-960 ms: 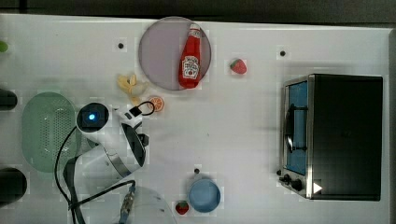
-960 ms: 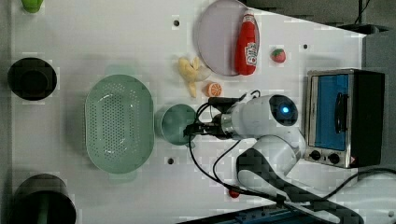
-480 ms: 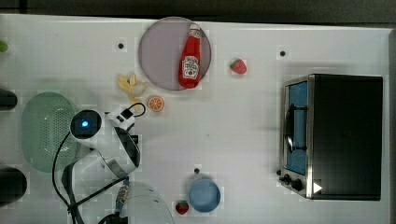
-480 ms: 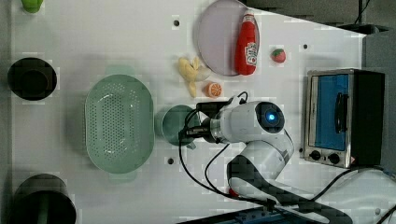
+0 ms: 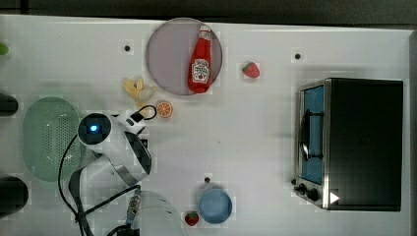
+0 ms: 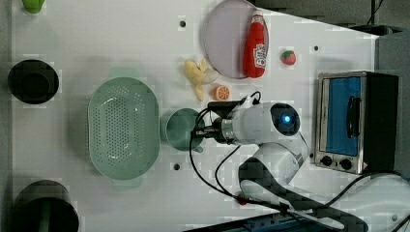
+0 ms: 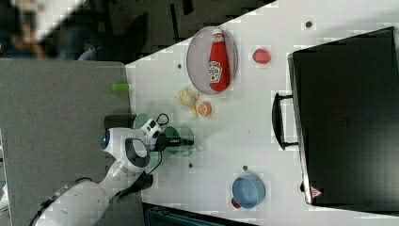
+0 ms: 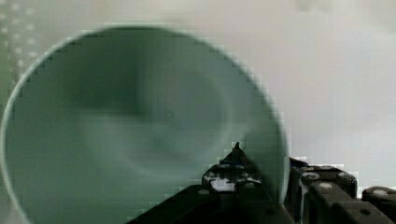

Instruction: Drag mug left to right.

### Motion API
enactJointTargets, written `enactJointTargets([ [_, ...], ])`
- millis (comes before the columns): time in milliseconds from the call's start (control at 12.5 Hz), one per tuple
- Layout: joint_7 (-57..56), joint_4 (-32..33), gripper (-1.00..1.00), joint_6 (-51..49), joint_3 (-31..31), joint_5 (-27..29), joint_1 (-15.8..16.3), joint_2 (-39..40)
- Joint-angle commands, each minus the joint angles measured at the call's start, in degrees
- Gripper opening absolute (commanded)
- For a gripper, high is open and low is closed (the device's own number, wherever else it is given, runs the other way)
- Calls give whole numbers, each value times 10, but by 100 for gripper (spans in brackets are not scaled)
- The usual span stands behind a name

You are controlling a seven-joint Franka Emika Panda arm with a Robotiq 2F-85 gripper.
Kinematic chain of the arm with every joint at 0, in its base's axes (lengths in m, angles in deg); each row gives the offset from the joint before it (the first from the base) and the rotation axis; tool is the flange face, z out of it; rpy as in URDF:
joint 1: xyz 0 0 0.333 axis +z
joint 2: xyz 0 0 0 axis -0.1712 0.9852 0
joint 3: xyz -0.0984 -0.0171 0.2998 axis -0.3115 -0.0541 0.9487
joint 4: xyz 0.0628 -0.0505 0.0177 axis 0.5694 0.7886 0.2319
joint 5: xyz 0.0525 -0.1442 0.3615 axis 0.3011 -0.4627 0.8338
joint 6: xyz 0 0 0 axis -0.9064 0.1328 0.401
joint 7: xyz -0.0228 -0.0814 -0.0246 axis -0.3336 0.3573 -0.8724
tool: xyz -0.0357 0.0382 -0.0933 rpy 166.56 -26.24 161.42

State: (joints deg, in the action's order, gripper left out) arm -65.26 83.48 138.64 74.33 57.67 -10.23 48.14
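The dark teal-green mug (image 6: pixel 178 129) stands upright on the white table just right of the pale green basket (image 6: pixel 123 128) in the left view. It also appears in the right view (image 7: pixel 182 135), and its round mouth is seen from close up in the wrist view (image 8: pixel 140 130). My gripper (image 6: pixel 196 133) is at the mug's rim on the side away from the basket. In the wrist view the gripper (image 8: pixel 275 163) straddles the wall, one finger (image 8: pixel 233 175) inside and one outside, shut on the rim. In the top view my arm (image 5: pixel 115 147) covers the mug.
A ketchup bottle (image 5: pixel 200 61) lies on a grey plate (image 5: pixel 167 59). An orange slice (image 5: pixel 164 109), a yellow piece (image 5: pixel 136 89) and a strawberry (image 5: pixel 251 70) lie nearby. A light blue cup (image 5: pixel 215 205) and a toaster oven (image 5: pixel 351 142) stand toward the top view's right.
My arm has slid toward the mug, leftward in the left view, and the fingers have come together over its rim. The mug stays where it was.
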Motion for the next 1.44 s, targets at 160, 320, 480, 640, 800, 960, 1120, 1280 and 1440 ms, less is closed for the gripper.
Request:
enactJointTargets([
  [160, -17, 7, -63, 0, -14, -1, -34, -20],
  [320, -30, 15, -63, 1, -15, -1, -50, -26],
  [480, -30, 20, -63, 1, -15, -1, -67, -31],
  [640, -35, 26, -63, 1, -15, -1, -84, -34],
  [800, -61, 29, -63, 2, -15, -1, -101, -35],
  [960, -89, 30, -63, 2, -16, -1, -120, -35],
  [1120, -111, 31, -63, 2, -16, -1, -140, -35],
  [1280, -130, 31, -63, 2, -17, -1, -160, -35],
  [1440, -147, 31, -63, 2, -17, -1, -180, -36],
])
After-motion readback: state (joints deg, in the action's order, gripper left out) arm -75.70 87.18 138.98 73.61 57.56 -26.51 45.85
